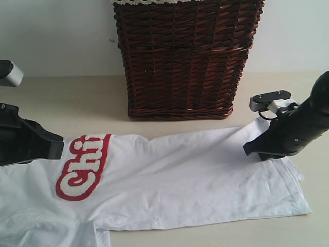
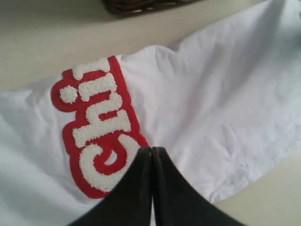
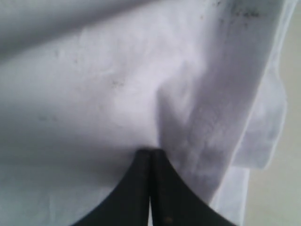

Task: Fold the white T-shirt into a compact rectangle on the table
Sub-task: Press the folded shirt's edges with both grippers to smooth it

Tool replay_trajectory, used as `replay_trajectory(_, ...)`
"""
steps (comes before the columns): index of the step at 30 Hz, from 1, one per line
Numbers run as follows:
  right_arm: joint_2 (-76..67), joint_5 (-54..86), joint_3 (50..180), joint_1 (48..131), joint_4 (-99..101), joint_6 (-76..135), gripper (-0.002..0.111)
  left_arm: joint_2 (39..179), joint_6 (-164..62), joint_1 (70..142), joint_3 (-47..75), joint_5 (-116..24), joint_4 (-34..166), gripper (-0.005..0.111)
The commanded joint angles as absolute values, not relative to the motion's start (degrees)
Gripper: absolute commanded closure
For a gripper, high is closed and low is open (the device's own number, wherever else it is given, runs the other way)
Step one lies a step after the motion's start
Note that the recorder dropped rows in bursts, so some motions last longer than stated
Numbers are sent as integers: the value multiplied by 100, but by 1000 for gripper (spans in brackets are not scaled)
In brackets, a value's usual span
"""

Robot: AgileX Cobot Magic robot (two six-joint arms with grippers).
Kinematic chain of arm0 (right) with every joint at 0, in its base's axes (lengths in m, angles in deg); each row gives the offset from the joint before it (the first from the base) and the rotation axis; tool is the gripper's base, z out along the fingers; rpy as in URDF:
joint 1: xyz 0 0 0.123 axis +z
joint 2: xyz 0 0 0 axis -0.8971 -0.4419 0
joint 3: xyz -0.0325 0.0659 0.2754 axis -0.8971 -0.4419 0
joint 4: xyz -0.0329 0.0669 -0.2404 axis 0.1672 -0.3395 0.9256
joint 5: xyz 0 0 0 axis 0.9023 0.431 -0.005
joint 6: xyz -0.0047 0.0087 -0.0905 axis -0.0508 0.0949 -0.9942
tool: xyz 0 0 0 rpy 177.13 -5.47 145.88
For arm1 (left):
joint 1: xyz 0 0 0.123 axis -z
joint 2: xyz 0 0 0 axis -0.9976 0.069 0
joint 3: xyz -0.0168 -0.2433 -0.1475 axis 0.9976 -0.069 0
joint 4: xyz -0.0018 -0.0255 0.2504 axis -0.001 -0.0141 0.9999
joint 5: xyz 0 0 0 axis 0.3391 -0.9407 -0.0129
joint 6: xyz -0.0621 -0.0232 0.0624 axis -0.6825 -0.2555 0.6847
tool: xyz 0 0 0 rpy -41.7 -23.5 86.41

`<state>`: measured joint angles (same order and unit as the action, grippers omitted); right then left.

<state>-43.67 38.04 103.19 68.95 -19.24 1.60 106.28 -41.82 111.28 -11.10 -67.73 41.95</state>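
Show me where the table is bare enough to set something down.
Bare table: left of the wicker basket behind the white T-shirt, and the strip along the shirt's near edge. Crowded: the shirt's ends, under the left end effector and right end effector.

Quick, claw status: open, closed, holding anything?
Left claw: closed, tips over the shirt's red lettering; a grip on cloth cannot be told.
Right claw: closed, tips at a crease in the shirt; grip cannot be told.
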Motion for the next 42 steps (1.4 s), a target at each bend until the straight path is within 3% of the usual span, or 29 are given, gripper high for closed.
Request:
replay_trajectory(1, -4597, 4661, 10232, 6866, -1176, 782, 108, 10597, -4159, 11126, -1114, -6797, 4136, 107)
replay_trajectory(22, -4586, 6685, 10232, 6876, -470, 1557, 108, 10597, -4039, 11398, -1114, -7183, 4161, 107)
replay_trajectory(30, -3906, 6554, 10232, 6876, -471, 1531, 108, 10660, -4028, 11398, -1114, -7533, 4174, 107)
replay_trajectory(38, -2831, 6202, 10232, 6876, -422, 1531, 108, 10997, -2749, 11408, -1114, -8816, 4005, 106)
replay_trajectory(42, -2321, 6084, 10263, 6876, -1182, 1143, 108, 11105, -2263, 11408, -1250, -9386, 4004, 92)
